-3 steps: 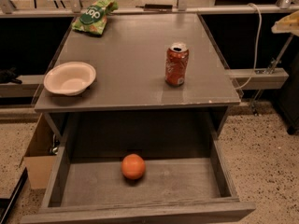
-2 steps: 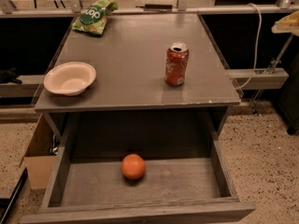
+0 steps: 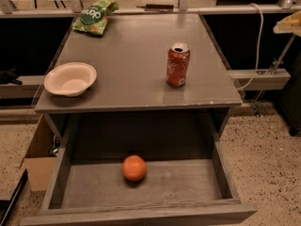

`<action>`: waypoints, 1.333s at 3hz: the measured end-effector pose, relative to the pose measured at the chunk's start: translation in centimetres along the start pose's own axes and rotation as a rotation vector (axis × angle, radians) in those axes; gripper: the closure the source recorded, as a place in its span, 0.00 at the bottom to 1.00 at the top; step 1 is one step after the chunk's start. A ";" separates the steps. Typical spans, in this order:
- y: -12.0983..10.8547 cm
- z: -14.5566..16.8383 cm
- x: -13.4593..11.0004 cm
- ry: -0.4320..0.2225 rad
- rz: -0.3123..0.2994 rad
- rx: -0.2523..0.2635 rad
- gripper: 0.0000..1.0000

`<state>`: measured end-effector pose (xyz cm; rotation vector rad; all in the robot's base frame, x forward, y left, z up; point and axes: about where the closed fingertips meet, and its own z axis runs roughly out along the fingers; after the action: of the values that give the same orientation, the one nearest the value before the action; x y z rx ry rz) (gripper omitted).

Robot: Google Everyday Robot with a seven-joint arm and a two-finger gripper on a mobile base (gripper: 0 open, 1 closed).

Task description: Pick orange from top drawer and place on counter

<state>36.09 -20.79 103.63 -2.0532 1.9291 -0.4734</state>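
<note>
1. Plainly, the one camera view looks down on a grey surface (image 3: 131,55) with the drawer (image 3: 55,180) pulled wide open beneath it. The orange (image 3: 134,167) rests on the drawer floor, a little left of the middle. It is apart from every wall and nearer the front board than the dark back.
2. The gripper is nowhere in this view, so whether its jaws are spread or pressed together cannot be told. The fruit lies untouched, so I judge the pick not yet begun.
3. On the surface a red soda can (image 3: 178,65) stands upright towards the right. A white bowl (image 3: 70,78) sits by the left near edge, and a green snack bag (image 3: 94,16) lies at the far left corner. The stretch between bowl and can is bare.
4. Trouble could come from the orange itself. It is round and smooth, so if one jaw touches it first it would likely roll. It might run back under the surface, where reaching is harder.
5. Lifting it out, the arm could catch the near edge of the surface, which hangs over the back of the drawer.
6. When the fruit is set down, the flat rimless surface would let it roll off, and a careless sweep could topple the can.
7. The bag shows large rounded white letters, perhaps "oo", but no whole word can be read. The can carries pale markings on red, too unclear to read
</note>
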 end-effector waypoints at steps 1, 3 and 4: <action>0.0 0.0 0.0 0.000 0.000 0.000 0.00; -7.7 6.0 -6.9 -0.101 -0.172 -0.140 0.00; -10.9 8.7 -11.9 -0.101 -0.301 -0.154 0.00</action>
<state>48.98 -8.39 99.84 -2.4313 1.6517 -0.2832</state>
